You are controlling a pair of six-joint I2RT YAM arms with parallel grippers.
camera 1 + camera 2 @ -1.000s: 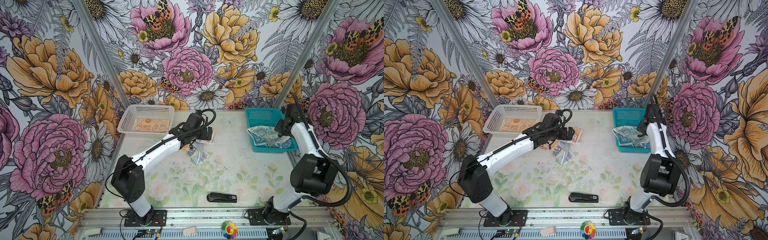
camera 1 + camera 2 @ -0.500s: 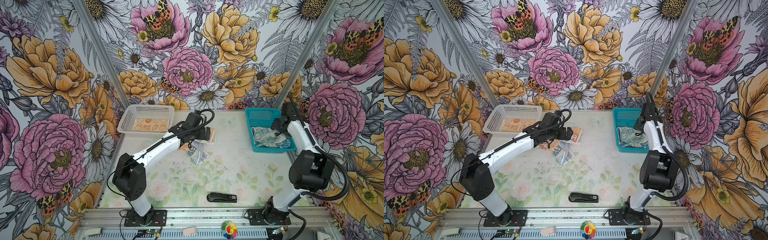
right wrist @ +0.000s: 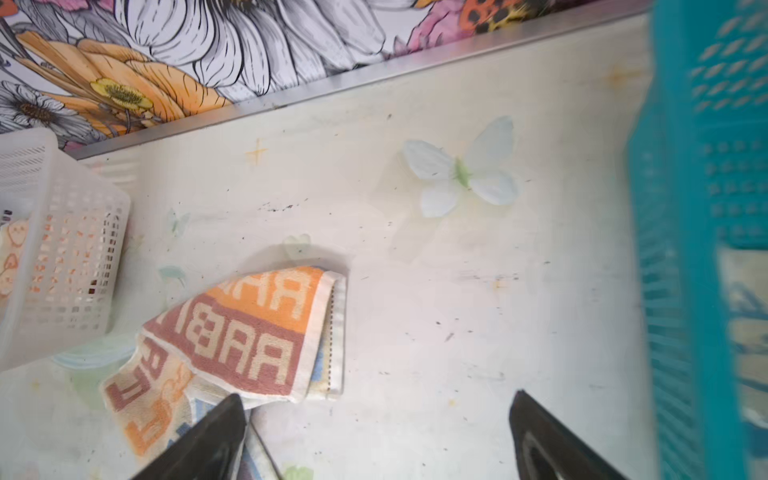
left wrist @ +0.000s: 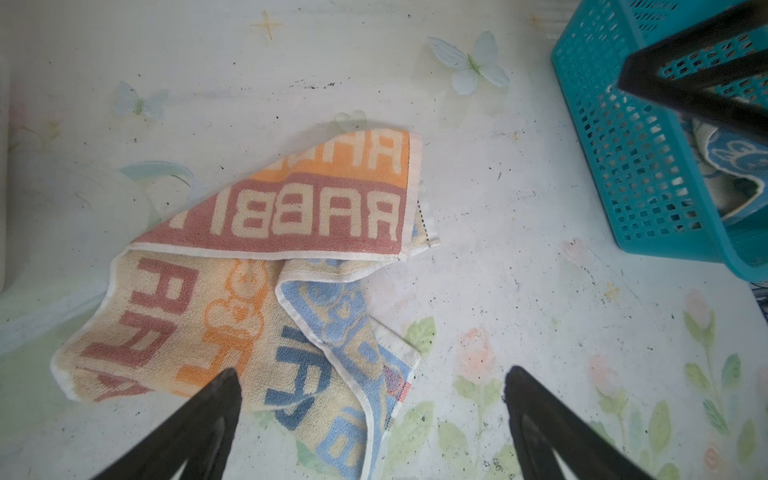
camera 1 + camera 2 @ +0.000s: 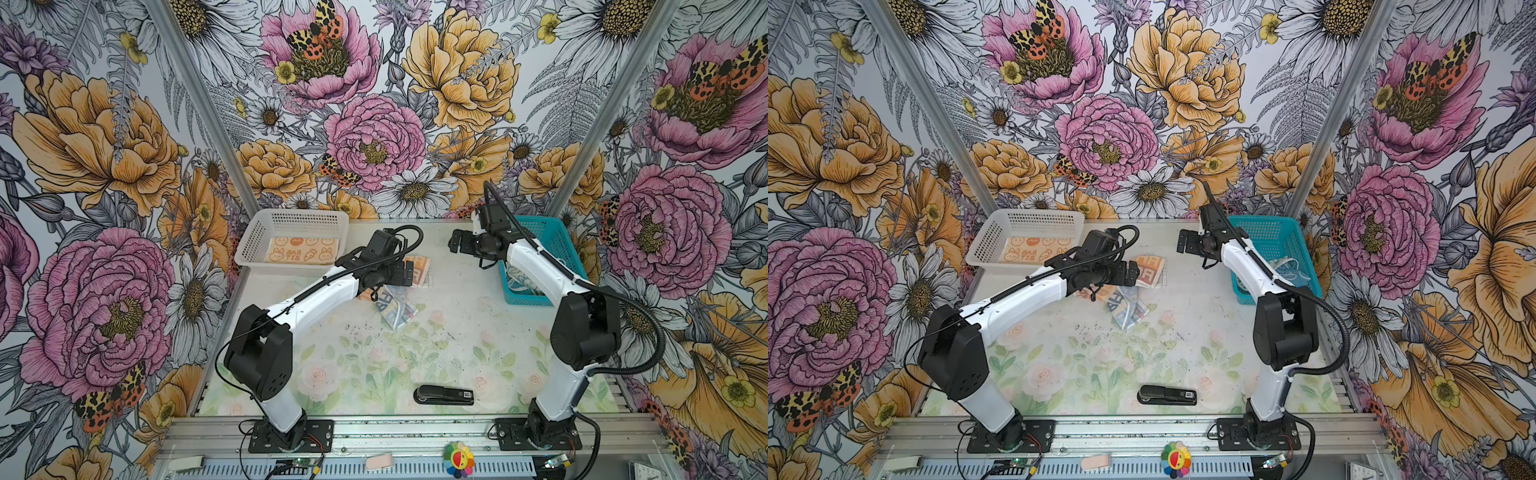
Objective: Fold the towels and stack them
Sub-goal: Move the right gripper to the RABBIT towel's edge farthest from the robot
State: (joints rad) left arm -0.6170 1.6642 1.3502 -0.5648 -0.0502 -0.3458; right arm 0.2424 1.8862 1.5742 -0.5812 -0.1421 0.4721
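Observation:
A crumpled striped "RABBIT" towel (image 5: pixel 419 269) (image 5: pixel 1152 270) (image 4: pixel 270 257) (image 3: pixel 249 340) in orange, brown, cream and blue lies on the table at the back middle. My left gripper (image 5: pixel 409 274) (image 5: pixel 1133 272) (image 4: pixel 374 374) hangs open just over it, holding nothing. My right gripper (image 5: pixel 455 245) (image 5: pixel 1183 245) (image 3: pixel 376 399) stands open and empty over bare table, right of the towel. A folded orange bunny towel (image 5: pixel 299 253) (image 5: pixel 1027 253) lies in the white basket (image 5: pixel 249 245). Teal-blue towels (image 5: pixel 1287 270) (image 4: pixel 735 158) lie loose in the teal basket (image 5: pixel 548 237) (image 4: pixel 631 166).
A black stapler (image 5: pixel 444 395) (image 5: pixel 1167 395) lies near the front edge of the table. The white basket (image 3: pixel 62 270) stands at the back left and the teal basket (image 3: pixel 685 249) at the back right. The flowered back wall is close behind both.
My right gripper opened, left a teal-blue towel in the teal basket and swung left out over the table. The left arm has barely moved.

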